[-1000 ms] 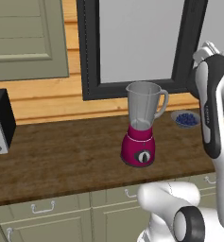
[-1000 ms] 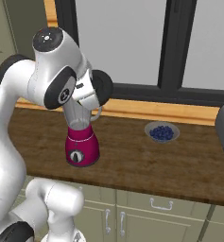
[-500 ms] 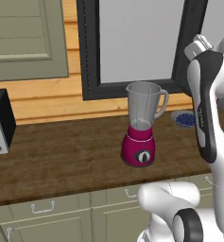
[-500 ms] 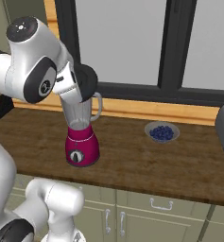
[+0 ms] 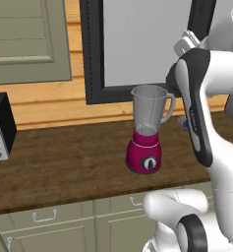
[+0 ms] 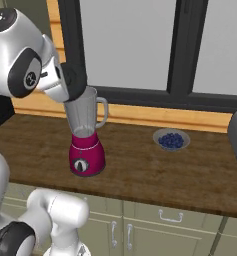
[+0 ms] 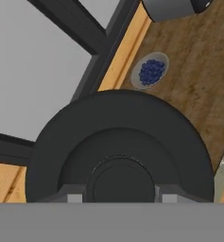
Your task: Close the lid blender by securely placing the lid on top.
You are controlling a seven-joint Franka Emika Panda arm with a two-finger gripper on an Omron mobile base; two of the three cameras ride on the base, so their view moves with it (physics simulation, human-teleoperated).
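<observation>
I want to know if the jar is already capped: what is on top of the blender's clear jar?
Nothing sits on the clear grey jar of the magenta-based blender: its rim shows open. The round black lid is gripped in the end effector, with the bowl of blueberries beyond.

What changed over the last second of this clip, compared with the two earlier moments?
The arm swung across the base views: its elbow drifted left in the right base view and its upper links rose higher in the left one. The gripper stayed shut on the lid. The blender, its jar uncovered, the bowl of blueberries and the counter stayed as they were.
</observation>
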